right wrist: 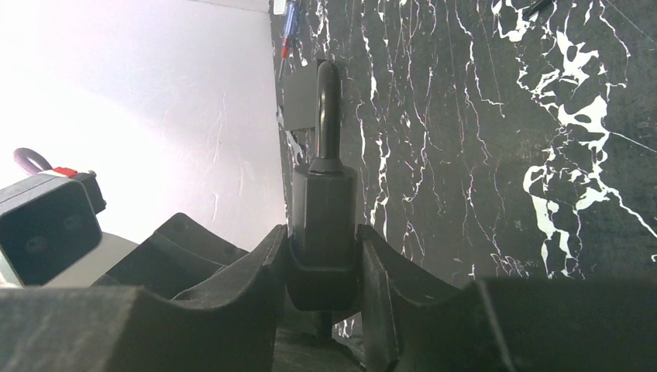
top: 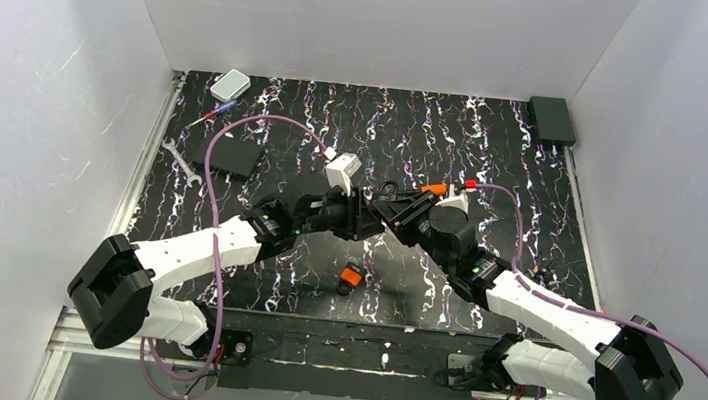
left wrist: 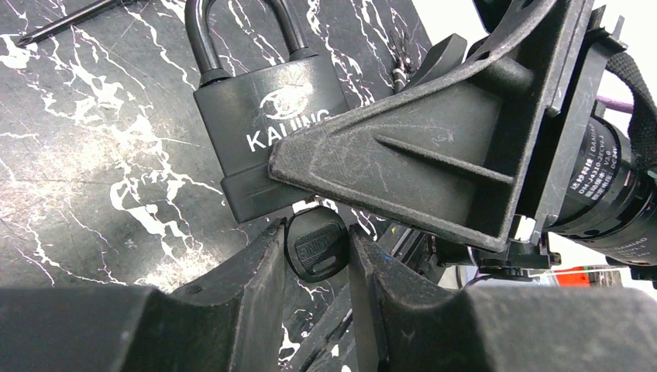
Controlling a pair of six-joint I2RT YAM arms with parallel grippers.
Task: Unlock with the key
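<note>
Key (left wrist: pixel 314 248) pinched in left claw (left wrist: pixel 316 232), blade seemingly entering padlock (left wrist: pixel 259 139) base.

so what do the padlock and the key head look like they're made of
The padlock body is matte black, smooth with rounded edges and a white printed logo, so likely a plastic jacket or paint over metal; can't tell which. The shackle is dark and glossier, probably coated metal. The key head looks like black moulded plastic with raised lettering; its blade is hidden.
</note>
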